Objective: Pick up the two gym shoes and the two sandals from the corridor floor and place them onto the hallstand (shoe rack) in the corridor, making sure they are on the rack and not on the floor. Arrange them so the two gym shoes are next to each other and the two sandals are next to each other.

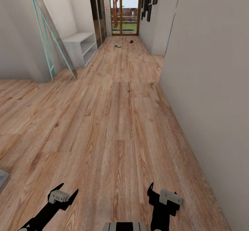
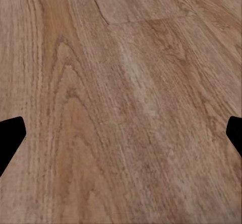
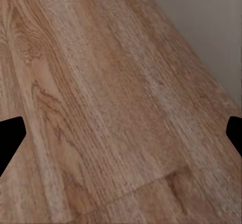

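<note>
We see gym shoe (image 1: 117, 45) and sandal (image 1: 131, 41) far down corridor floor (image 1: 114, 120), well apart from us; hallstand (image 1: 80, 46) at left wall. Left gripper (image 1: 66, 197) and right gripper (image 1: 162, 193) fingers spread, empty. We judge shoes light, semi-stiff; take at heel collar. Sandal: pinch strap.

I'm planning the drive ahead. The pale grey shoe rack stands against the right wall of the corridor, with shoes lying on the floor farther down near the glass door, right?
Not quite. In the head view the shoe rack stands against the left wall, not the right. The shoes do lie on the floor farther down near the glass door.
</note>
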